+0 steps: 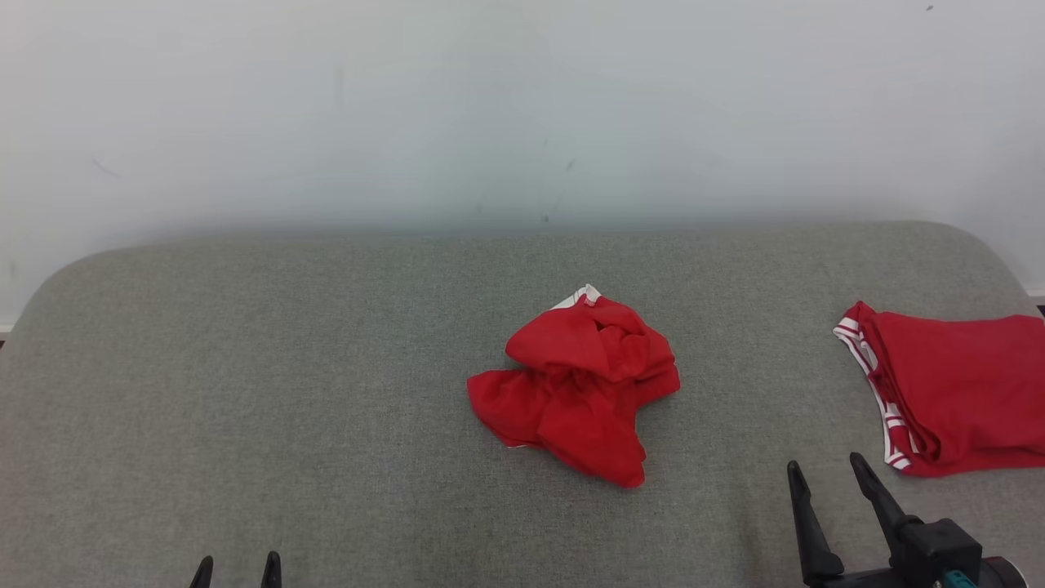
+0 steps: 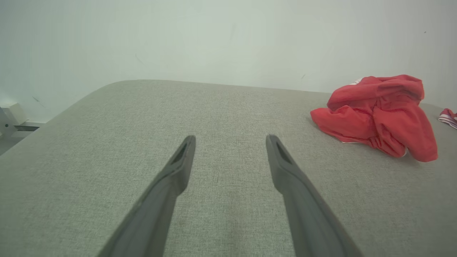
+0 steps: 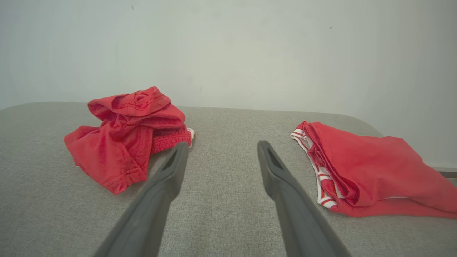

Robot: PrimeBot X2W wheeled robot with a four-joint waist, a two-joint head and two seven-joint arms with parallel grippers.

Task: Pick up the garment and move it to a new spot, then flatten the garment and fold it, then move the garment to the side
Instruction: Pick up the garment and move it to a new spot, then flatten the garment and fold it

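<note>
Garment [image 1: 575, 384] lies crumpled mid-way across the table [image 1: 245, 367], untouched. Left fingers [image 1: 272, 569] and right fingers [image 1: 804, 514] stand apart, empty. Nothing done yet; the flatter red piece [image 1: 955, 392] aside is possibly another, finished.

A folded red garment with white-striped trim [image 1: 955, 392] lies flat just right of the right jaws, its striped edge turned toward them. The grey woven tabletop [image 1: 245, 367], rounded at its far corners, spreads under both pairs of jaws. Beyond it rises a pale, faintly scuffed wall [image 1: 522, 106]. Far left of the left jaws, past the tabletop's edge, sits a white fixture [image 2: 12, 117].
</note>
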